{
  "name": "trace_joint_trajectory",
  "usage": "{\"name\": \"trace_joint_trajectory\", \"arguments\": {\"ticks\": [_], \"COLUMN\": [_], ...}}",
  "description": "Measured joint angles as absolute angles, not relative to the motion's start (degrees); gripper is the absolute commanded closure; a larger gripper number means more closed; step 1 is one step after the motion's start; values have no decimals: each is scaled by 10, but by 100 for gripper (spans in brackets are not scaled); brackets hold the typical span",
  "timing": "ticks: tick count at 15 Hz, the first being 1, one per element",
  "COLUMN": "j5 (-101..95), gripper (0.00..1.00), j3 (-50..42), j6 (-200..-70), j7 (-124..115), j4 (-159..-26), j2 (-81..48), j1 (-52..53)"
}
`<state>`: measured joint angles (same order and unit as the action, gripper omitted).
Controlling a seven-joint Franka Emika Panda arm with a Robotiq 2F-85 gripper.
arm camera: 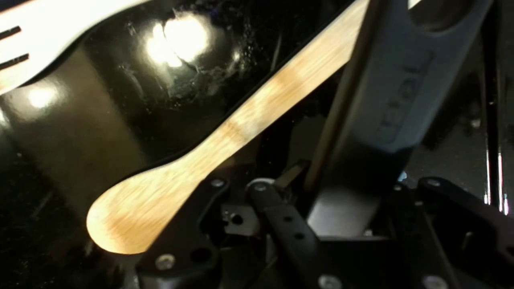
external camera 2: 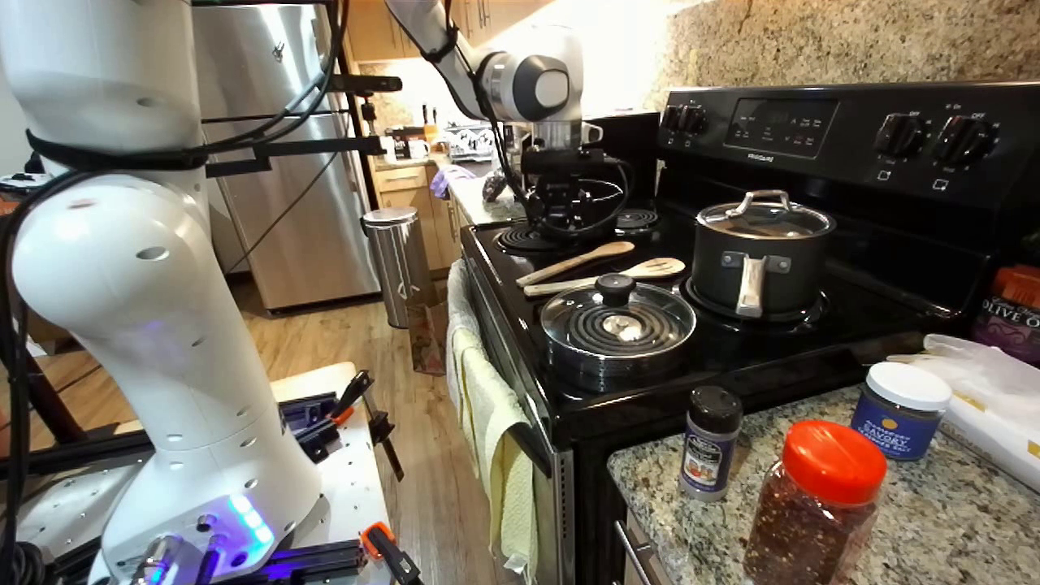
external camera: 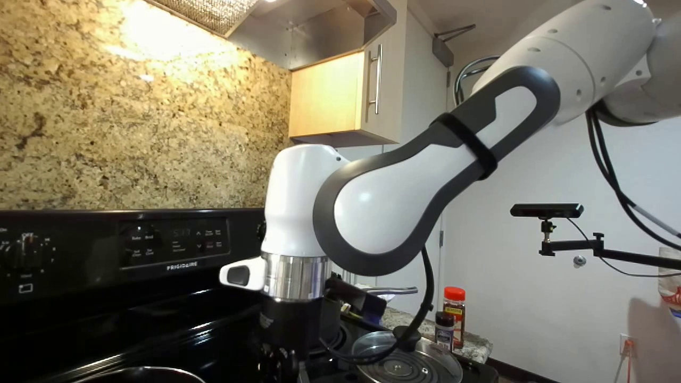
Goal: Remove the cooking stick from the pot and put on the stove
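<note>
“Fingers (arm camera: 293, 226) down low in the wrist view, right of the middle, one on each side of a big shiny handle (arm camera: 389, 108). Squeezing it? Can't tell.”

“What kind of handle?”

“Metal, with a hole at the far end, up at the top right. Has letters on it, too blurry to read well. Runs from the bottom, between the fingers, up to that corner.”

“And the cooking sticks (external camera 2: 573, 262)?”

“Two wooden ones, both flat on the black stove (external camera 2: 723, 345). Near the middle of an exterior view, side by side, with stem ends close together and heads spread apart.”

“And in the wrist view?”

“Nearer the fingers, a plain spoon (arm camera: 229, 138), with a round head at the lower left and a stem up behind the handle. At the top left corner, the head of a slotted spoon (arm camera: 60, 28), very bright and partly cut off.”

“Where to look for the gripper (external camera 2: 562, 213)?”

“Above the middle of an exterior view, pointing down, near two coil burners (external camera 2: 524, 239).”

“And the pot (external camera 2: 792, 288)?”

“Right of the middle in an exterior view, dark and upright, with a glass lid (external camera 2: 751, 221) on top.”

“And at the bottom right?”

“On a speckled counter (external camera 2: 959, 528), a red-topped jar (external camera 2: 812, 520), a shaker (external camera 2: 708, 459) and a blue jar (external camera 2: 898, 418).”
</note>
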<state>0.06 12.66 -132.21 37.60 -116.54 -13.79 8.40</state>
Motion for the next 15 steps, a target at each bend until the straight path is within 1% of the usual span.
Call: {"name": "trace_joint_trajectory", "arguments": {"ticks": [15], "j5": [1], "gripper": [93], "j3": [128], "j6": [-1208], "j7": [519], "j4": [-1166], "j2": [-121], "j1": [84]}}
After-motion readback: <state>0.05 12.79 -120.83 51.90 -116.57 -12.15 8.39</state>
